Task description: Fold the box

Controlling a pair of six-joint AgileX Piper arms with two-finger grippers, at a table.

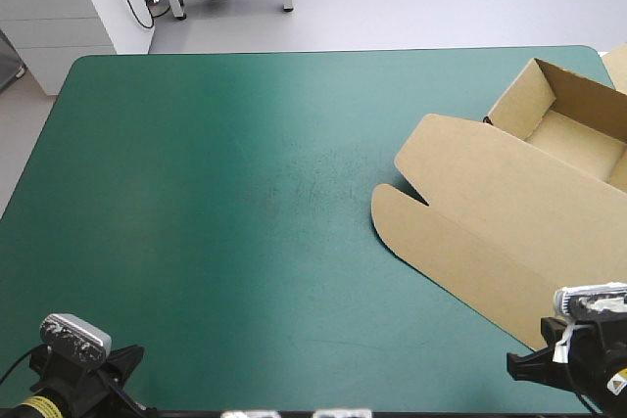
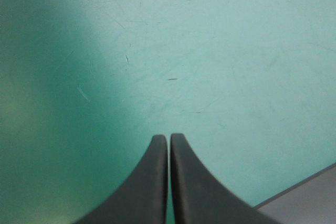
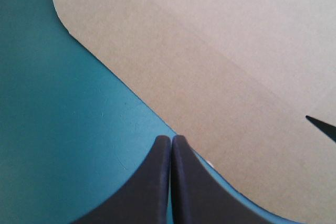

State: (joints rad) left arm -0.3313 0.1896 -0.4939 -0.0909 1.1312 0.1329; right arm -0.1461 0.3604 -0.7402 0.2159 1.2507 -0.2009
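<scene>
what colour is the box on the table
Plain brown board, with no print or pattern. The box shows best in the high view.

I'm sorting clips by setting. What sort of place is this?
Most likely a robotics lab test bench: a teal-green covered table, a single brown box on it, an open tray with its lid flat, and the left gripper and right gripper, both shut, at the near edge.
</scene>
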